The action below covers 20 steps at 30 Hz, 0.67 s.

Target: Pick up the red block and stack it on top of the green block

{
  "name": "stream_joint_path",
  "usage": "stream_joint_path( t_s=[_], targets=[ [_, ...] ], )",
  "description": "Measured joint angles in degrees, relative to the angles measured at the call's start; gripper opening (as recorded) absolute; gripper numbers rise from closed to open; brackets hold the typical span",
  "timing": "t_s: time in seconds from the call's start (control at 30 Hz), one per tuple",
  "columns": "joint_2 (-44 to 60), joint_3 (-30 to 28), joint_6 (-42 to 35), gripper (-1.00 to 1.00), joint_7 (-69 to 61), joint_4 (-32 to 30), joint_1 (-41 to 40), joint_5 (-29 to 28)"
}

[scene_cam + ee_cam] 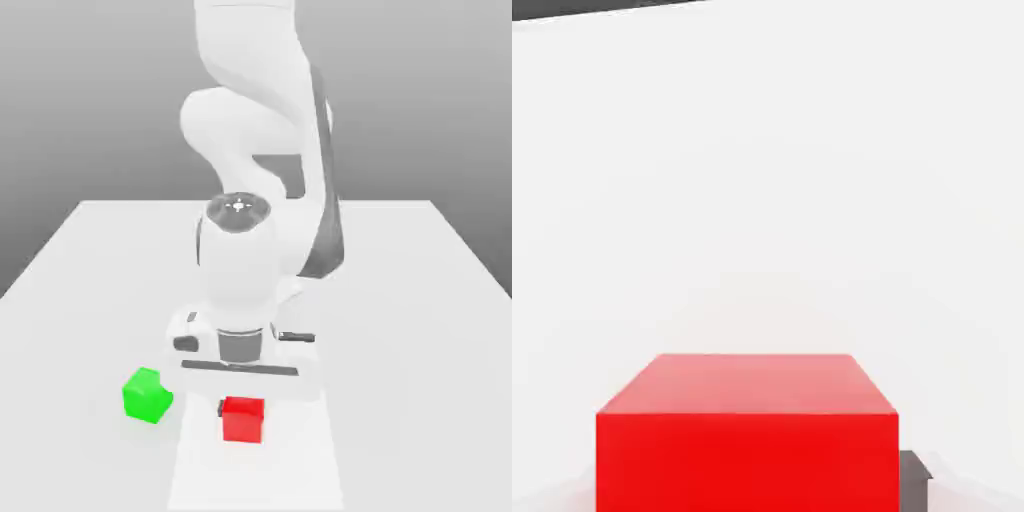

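The red block sits near the table's front edge, directly under my hand. My gripper is lowered over it. One dark fingertip shows at the block's side toward the exterior view's left. In the hand view the red block looms very close, between my gripper jaws, with a dark finger showing at one side of it. The green block rests on the table a short way off, toward the exterior view's left of the red block and turned slightly.
The white table stretches wide on both sides. The arm's white body rises behind the hand and hides the table's middle. A paler strip runs along the front under the red block.
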Motion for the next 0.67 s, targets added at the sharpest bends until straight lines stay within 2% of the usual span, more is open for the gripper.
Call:
stream_joint_path(
  t_s=[0.17, 0.3, 0.37, 0.53, 0.57, 0.67],
  targets=[
    [-9.8, -1.7, -8.0, -1.0, 2.8, -1.8, -2.0, -0.8],
    [-16.6, -6.7, -12.5, -1.0, 11.5, -4.0, -11.4, -2.7],
    [-16.5, -8.0, -11.8, -1.0, 13.5, -4.6, -13.8, -2.5],
    [-7.4, -8.2, -3.1, -1.0, 11.8, -4.4, -13.9, 0.9],
    [-5.6, -7.7, -1.3, 1.0, 11.2, -4.3, -14.1, 1.8],
    [-5.6, -7.7, -1.3, 1.0, 11.2, -4.3, -14.1, 1.8]
  ],
)
